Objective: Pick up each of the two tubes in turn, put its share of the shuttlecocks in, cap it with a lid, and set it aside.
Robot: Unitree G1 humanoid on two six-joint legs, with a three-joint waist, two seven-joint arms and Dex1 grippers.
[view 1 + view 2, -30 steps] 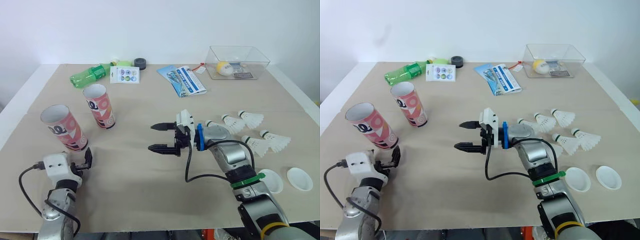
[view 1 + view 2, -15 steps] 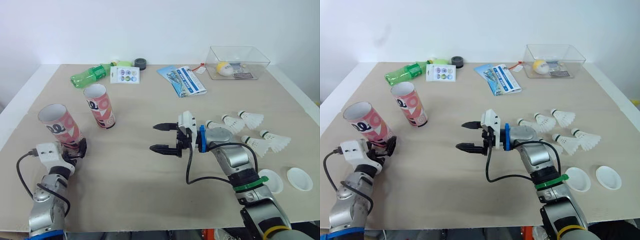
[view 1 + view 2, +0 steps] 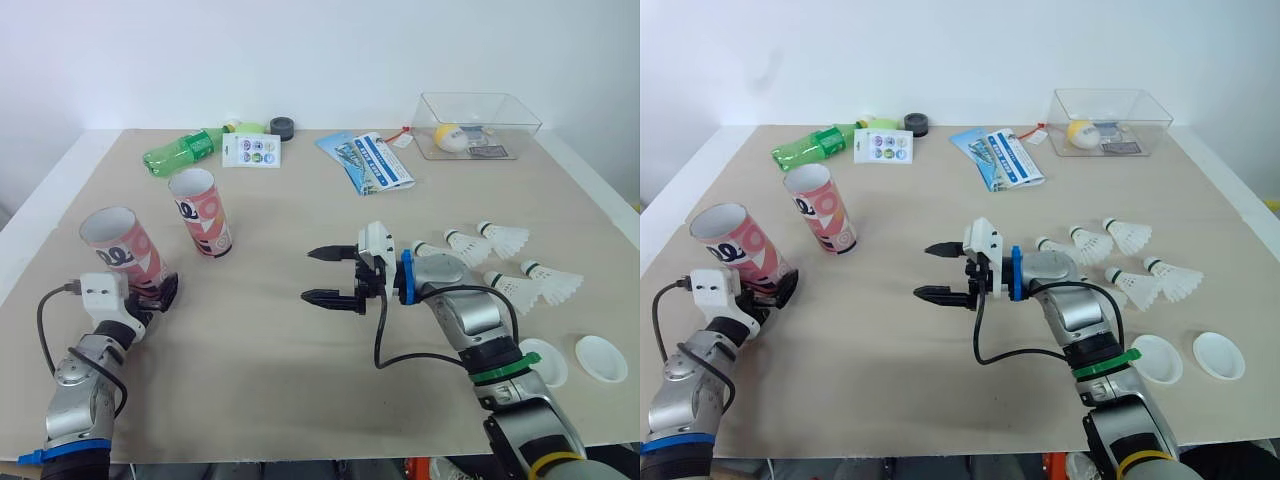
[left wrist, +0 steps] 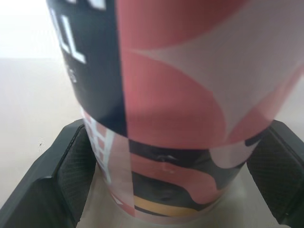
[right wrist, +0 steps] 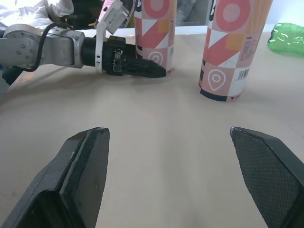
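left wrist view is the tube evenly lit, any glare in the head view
Left wrist view: the tube is lit higher up its wall, its base in shade. Left eye view: soft even light, faint shadows by this tube and the other tube; no glare on the table.

Bright, diffuse, even light leaves only faint, soft shadows on the table (image 3: 300, 400).
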